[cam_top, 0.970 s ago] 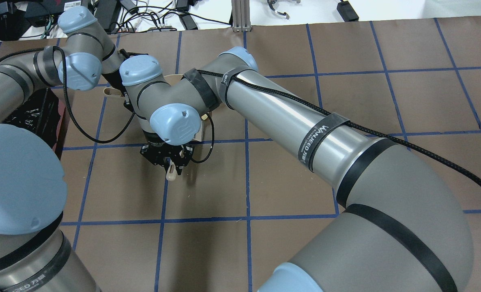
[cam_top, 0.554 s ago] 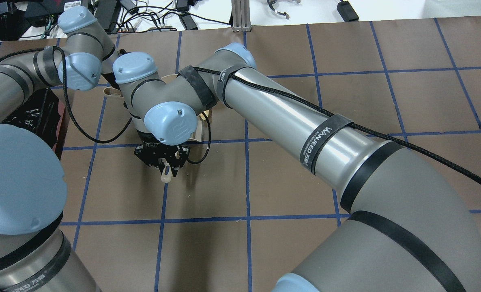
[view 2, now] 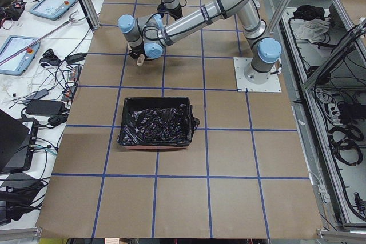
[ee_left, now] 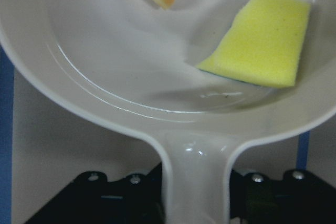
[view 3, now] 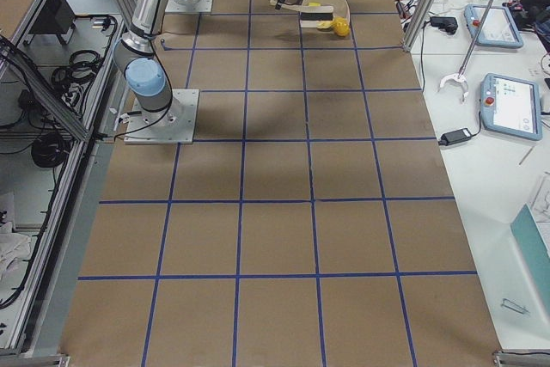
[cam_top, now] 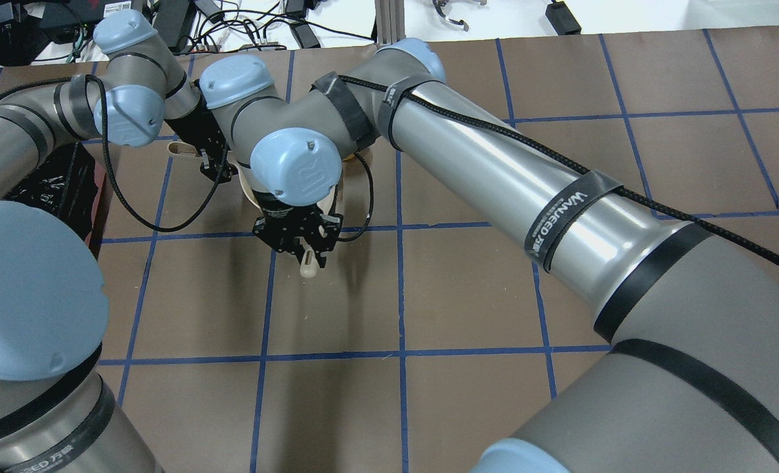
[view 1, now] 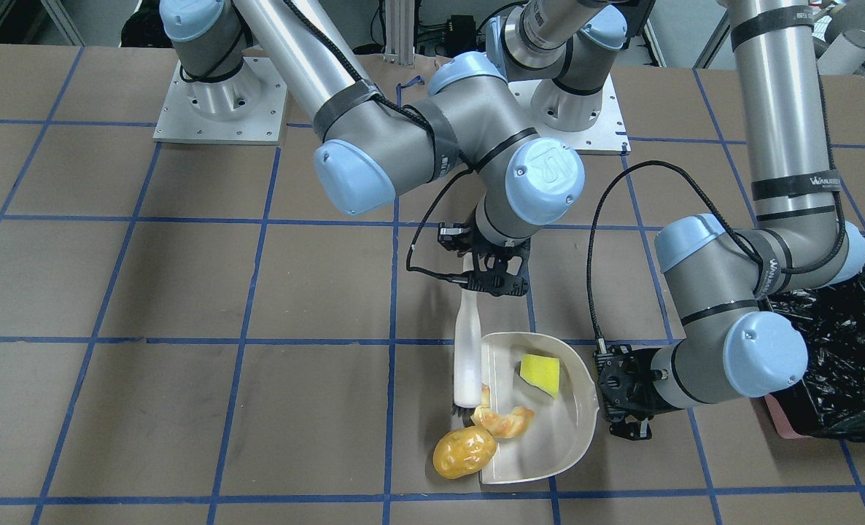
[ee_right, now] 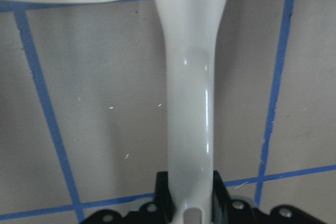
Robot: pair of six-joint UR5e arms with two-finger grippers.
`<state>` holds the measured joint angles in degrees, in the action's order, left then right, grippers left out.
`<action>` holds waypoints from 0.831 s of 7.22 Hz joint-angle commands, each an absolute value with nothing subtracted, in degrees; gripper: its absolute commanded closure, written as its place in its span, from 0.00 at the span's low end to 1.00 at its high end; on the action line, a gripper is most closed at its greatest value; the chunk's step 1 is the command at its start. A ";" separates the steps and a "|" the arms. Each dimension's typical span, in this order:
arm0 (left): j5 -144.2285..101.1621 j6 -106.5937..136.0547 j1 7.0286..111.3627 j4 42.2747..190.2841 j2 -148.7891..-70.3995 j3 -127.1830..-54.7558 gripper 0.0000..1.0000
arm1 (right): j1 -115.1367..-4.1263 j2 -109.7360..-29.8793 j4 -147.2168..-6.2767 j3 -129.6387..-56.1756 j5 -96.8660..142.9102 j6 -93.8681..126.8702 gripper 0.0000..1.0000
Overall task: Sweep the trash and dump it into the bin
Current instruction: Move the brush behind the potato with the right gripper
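Table (view 1: 111,292) is brown paper gridded in blue tape, with wide bare squares on the front view's left. Sponge (view 1: 540,374) lies in the dustpan (view 1: 549,446), pastry (view 1: 504,421) and potato (view 1: 464,452) at its lip, brush (view 1: 467,350) bristles just beside them. Bin (view 1: 841,343) sits at the right edge. Side view: open squares ring the bin. Wrist views: left gripper (ee_left: 197,195) clamps the dustpan handle, right gripper (ee_right: 191,195) clamps the brush handle.

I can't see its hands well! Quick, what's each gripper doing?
Left gripper: shut on the handle of the beige plastic dustpan.
Right gripper: shut on the long beige brush with black bristles.
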<state>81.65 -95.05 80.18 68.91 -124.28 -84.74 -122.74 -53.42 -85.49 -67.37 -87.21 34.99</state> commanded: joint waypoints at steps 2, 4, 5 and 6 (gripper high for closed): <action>81.74 -94.57 80.16 68.91 -124.45 -84.73 0.78 | -113.84 -53.70 -82.35 -67.24 -95.60 19.38 1.00; 81.74 -94.57 80.24 68.91 -124.45 -84.73 0.78 | -110.67 -52.31 -83.23 -66.54 -97.11 11.73 1.00; 81.74 -94.57 80.24 68.91 -124.45 -84.73 0.78 | -109.18 -50.12 -83.23 -64.27 -97.99 8.04 1.00; 81.74 -94.48 80.24 68.91 -124.45 -84.73 0.78 | -108.81 -46.97 -83.15 -61.12 -99.39 7.56 1.00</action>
